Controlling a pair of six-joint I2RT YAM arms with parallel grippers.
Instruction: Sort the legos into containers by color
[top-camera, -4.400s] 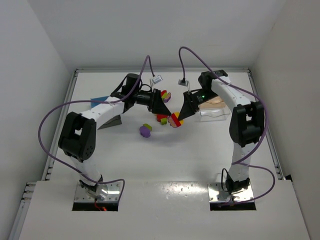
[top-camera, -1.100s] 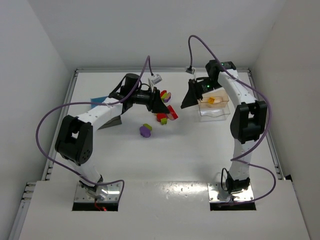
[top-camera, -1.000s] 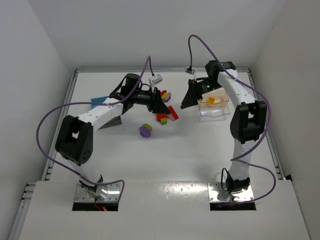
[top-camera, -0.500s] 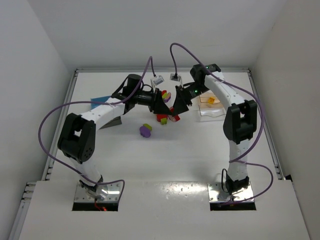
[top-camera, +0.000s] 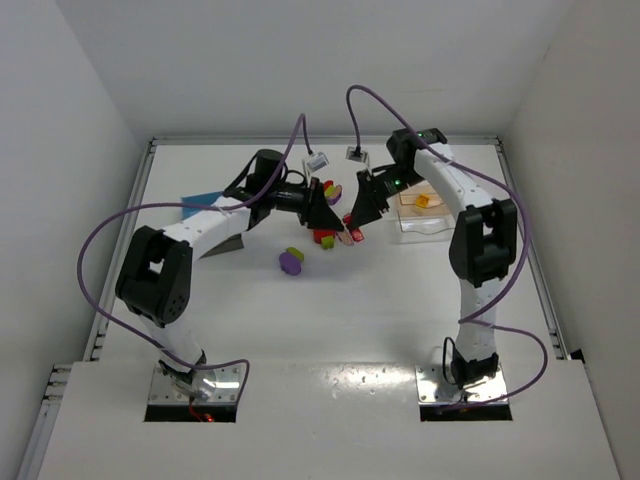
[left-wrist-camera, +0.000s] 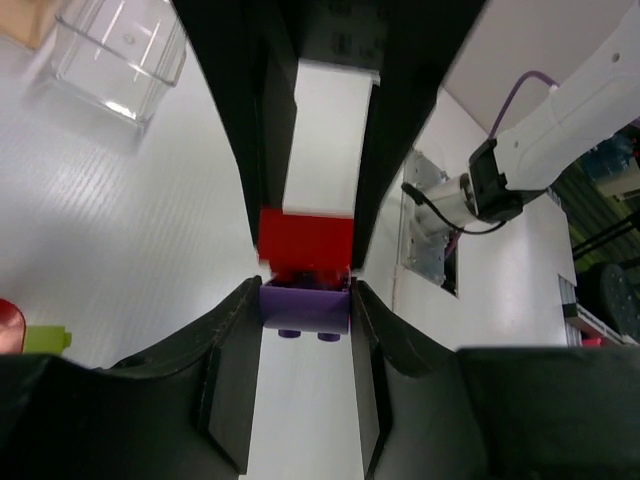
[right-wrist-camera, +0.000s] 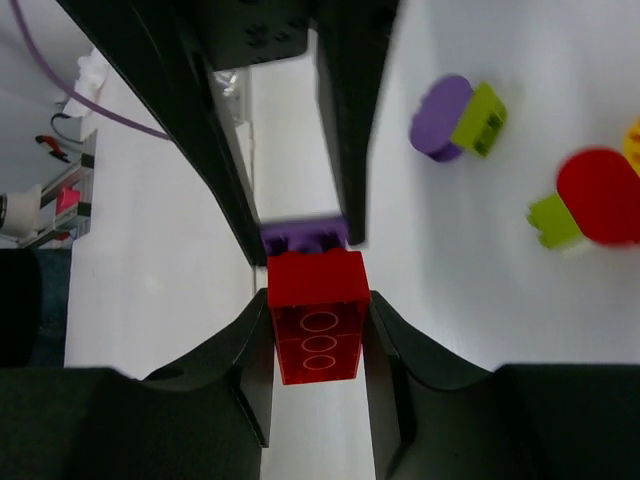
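**Held from both ends**

Shows the left hand closed narrow on a purple block, with a black finger pressed flat against each side. Shows a red block touching that purple one end to end, studs just visible at the seam. Shows the red one clamped in turn by the narrowed fingers of the right hand. Finds the two hands tip to tip, reaching in from opposite sides, with nothing but the two blocks between them. Finds both blocks hanging well above the white bench.

Moves outward to the loose legos. Finds a red and lime green cluster just beside the hands, on the near side. Finds a purple and lime green pair a little farther that way and to the left, lying alone. Finds a far group of purple, lime green and red pieces behind the left hand, partly hidden by it.

Places the clear tub to the right of the hands, close under the right arm, with an orange block lying inside. Places the dark tub well apart on the left, tucked partly under the left arm, with a blue part showing just beyond it.

Traces both white arms bending inward toward the far middle of the bench, each trailing a looping purple cable.
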